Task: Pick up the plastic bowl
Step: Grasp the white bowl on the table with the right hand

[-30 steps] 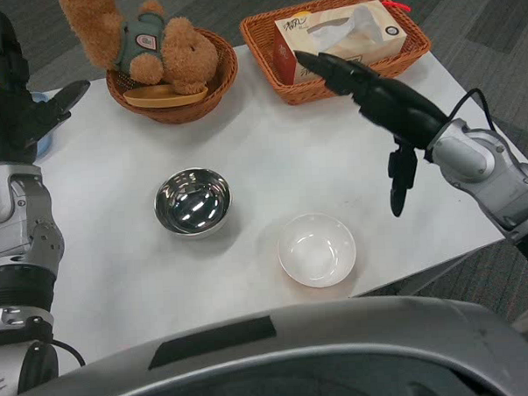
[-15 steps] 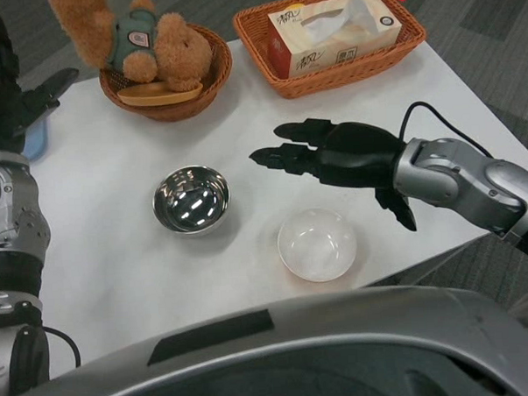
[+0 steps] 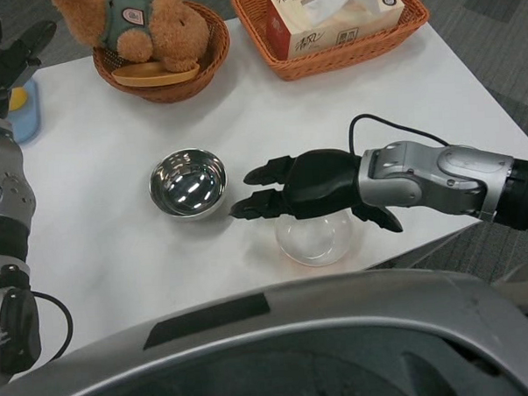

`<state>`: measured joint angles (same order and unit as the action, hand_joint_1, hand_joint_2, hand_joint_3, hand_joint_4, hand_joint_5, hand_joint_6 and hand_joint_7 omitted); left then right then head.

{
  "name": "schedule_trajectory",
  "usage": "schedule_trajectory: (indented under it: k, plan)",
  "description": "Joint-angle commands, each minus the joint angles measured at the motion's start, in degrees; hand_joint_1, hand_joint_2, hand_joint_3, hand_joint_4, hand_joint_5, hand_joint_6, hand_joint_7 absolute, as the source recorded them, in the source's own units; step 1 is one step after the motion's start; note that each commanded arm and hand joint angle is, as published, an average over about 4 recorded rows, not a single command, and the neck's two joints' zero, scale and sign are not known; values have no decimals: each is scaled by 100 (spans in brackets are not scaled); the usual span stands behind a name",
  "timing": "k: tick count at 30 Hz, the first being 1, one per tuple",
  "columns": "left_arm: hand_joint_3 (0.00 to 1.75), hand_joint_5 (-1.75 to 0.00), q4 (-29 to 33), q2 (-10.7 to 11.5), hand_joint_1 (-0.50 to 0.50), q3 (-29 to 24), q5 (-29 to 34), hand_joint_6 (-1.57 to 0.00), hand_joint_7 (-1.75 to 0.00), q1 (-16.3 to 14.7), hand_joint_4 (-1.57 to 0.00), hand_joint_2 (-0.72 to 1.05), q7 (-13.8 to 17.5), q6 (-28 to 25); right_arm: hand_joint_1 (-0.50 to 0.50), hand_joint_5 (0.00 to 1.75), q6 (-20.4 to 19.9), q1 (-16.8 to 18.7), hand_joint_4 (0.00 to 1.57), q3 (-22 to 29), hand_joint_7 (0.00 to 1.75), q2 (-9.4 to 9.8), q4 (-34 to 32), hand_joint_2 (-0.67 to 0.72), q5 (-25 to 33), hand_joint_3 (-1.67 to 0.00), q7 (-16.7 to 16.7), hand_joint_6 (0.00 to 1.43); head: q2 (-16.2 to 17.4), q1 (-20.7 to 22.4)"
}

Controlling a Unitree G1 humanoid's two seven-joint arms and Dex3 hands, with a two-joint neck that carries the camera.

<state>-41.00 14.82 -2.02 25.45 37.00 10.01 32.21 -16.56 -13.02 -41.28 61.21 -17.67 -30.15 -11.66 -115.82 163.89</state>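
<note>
The white table [image 3: 117, 239] has bare surface across its middle and left side, while its right edge runs diagonally down toward the near corner, with grey carpet beyond. The plastic bowl [image 3: 317, 238] sits upright near that front right edge, and the metal bowl [image 3: 188, 182] stands to its left, apart from it with a strip of open tabletop between them. The right hand [image 3: 305, 186] hangs low over the far half of the plastic bowl, covering its far rim, with its fingers [image 3: 252, 205] apart and stretched leftward toward the metal bowl; it holds nothing, and whether it touches the bowl cannot be told. The left hand [image 3: 4, 60] is raised at the far left edge, only partly in view. Along the far side stand a round basket [image 3: 207, 56] with a teddy bear [image 3: 156, 27] and a rectangular basket [image 3: 363, 46] with a tissue box [image 3: 330, 15].
</note>
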Motion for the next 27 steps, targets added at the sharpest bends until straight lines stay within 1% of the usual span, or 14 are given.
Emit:
schedule_trajectory:
  k: [1,3,5,7,9,11,13,17,19,24,27]
  plan:
    - [0,0,-132,117,-50,66,-7,0,0,121,0,69,9,-13,-33,0,8,-64,3,-134,7,110,64,41,-77,0,-45,0,11,-56]
    - [0,0,-185,144,-50,123,10,0,0,165,0,65,9,-13,-33,0,17,-104,3,-229,7,110,121,41,-90,0,-107,0,0,-77]
    - [0,0,-222,175,-50,173,28,0,0,209,0,60,9,-13,-35,0,15,-178,2,-339,9,110,204,41,-94,-2,-159,0,11,-91]
    - [0,0,-233,216,-50,233,48,0,0,242,0,60,9,-13,-38,0,1,-225,1,-403,10,106,283,39,-110,-4,-192,0,28,-117]
    - [0,0,-233,254,-50,288,72,0,0,260,0,60,9,-13,-38,0,-5,-229,1,-416,12,97,325,36,-136,-2,-210,0,42,-181]
    - [0,0,-233,284,-50,343,87,0,0,273,0,60,9,-13,-38,0,-14,-196,1,-411,14,66,352,34,-162,-4,-223,0,41,-238]
    - [0,0,-246,324,-50,413,105,0,0,295,0,60,9,-13,-38,0,-27,-99,1,-376,14,5,391,34,-184,-8,-245,0,32,-277]
    - [0,0,-268,372,-50,523,188,0,0,312,0,60,14,-13,-38,0,-45,41,1,-262,14,-83,461,34,-202,-8,-267,0,14,-294]
    - [0,0,-277,403,-50,602,259,0,0,317,0,60,18,-13,-38,0,-71,116,1,-165,14,-167,541,34,-211,-8,-280,0,16,-271]
    - [0,0,-264,408,-50,613,267,0,0,253,0,60,16,-13,-39,0,-130,105,0,-165,14,-263,716,34,-186,-8,-285,0,32,-187]
    - [0,0,-260,408,-50,606,276,0,0,189,0,60,9,-13,-42,0,-177,32,0,-227,10,-316,848,27,-127,-8,-289,0,51,-131]
